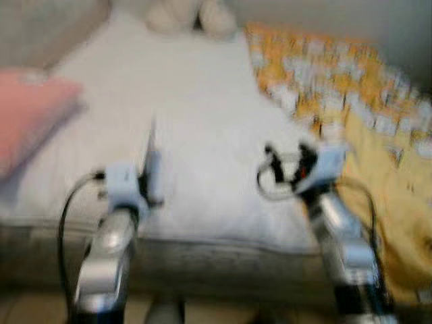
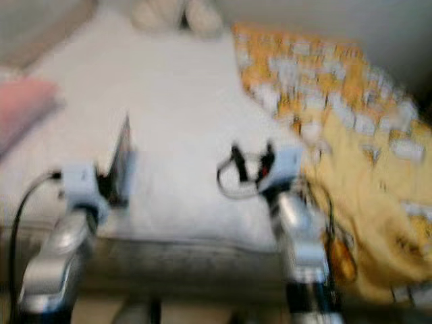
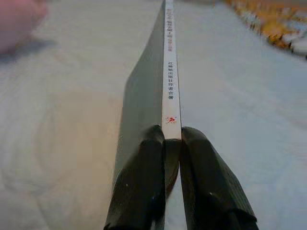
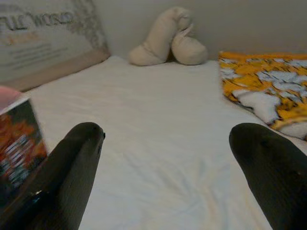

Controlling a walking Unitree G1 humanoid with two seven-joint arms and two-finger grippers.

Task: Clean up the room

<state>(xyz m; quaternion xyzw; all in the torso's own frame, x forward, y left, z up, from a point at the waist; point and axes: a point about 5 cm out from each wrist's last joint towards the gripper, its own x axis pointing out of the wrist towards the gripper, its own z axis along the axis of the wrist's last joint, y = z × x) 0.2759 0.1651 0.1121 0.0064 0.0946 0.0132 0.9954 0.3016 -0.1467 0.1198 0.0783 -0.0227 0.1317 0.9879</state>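
Observation:
My left gripper [image 3: 172, 136] is shut on a thin book [image 3: 163, 86], held upright on edge over the white bed [image 1: 202, 121]; its white spine with small print faces the wrist camera. In the head views the book [image 1: 151, 158] rises from the left gripper [image 1: 150, 192] near the bed's front edge. My right gripper [image 4: 168, 139] stands open above the sheet, nothing between its fingers [image 4: 76, 158], and the book's orange and dark cover [image 4: 19, 143] shows beside it. The right gripper [image 1: 287, 165] sits to the right of the left one.
A pink pillow [image 1: 27, 115] lies at the bed's left. A yellow and orange patterned blanket [image 1: 351, 101] covers the right side. A beige plush toy [image 4: 168, 40] rests at the far end by the wall. A printed board [image 4: 43, 38] leans at the left.

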